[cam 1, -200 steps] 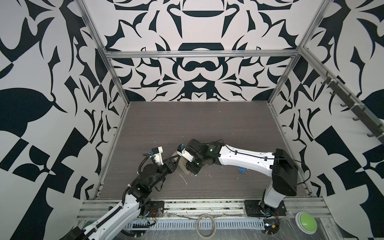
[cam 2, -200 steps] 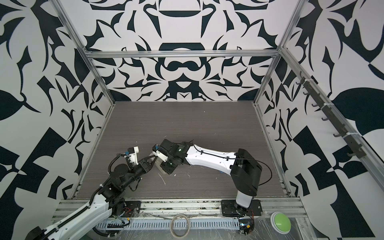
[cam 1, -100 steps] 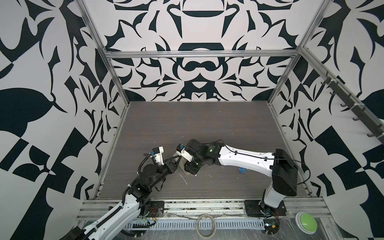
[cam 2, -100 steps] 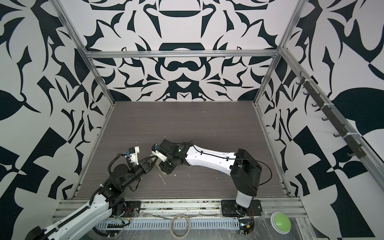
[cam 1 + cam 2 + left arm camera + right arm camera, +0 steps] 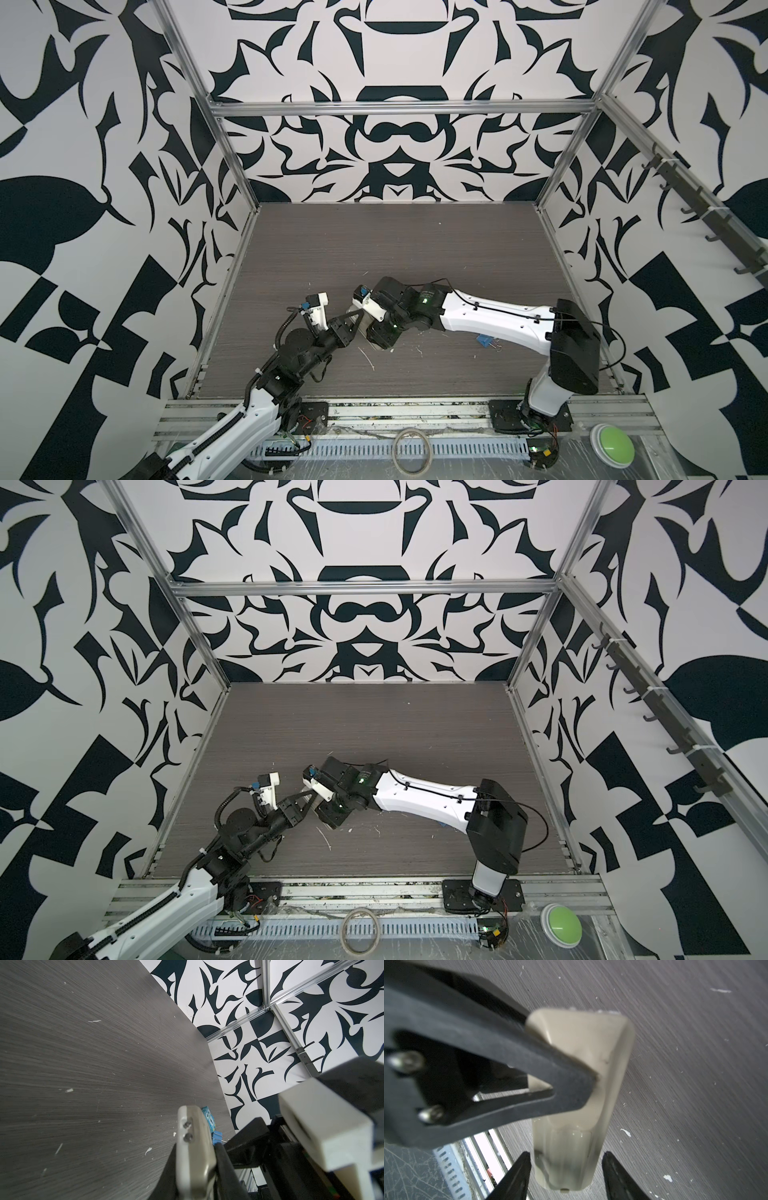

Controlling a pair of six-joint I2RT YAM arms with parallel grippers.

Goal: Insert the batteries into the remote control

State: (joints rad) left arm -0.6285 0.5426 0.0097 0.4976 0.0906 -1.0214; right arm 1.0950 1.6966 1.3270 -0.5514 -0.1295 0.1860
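The remote control (image 5: 581, 1084) hangs above the table with its plain beige back towards the right wrist camera. My left gripper (image 5: 194, 1159) is shut on it, one black finger (image 5: 508, 1076) clamped across its middle. In the left wrist view the remote control (image 5: 193, 1142) shows edge-on between the fingers. My right gripper (image 5: 566, 1165) is open, its two black tips standing either side of the remote's near end with a small gap on each side. In both top views the left gripper (image 5: 355, 322) (image 5: 305, 802) meets the right wrist low in the middle. The batteries are out of view.
A blue owl figure (image 5: 208, 1119) with a blue clip lies on the table under the right forearm, seen in a top view as the blue clip. White flecks litter the dark wood table (image 5: 395, 249). A tape ring (image 5: 411, 451) and a green button (image 5: 611, 446) sit on the front rail.
Both arms have stayed almost in place. The right gripper's jaws have spread apart around the remote's end, while the left gripper keeps its hold.
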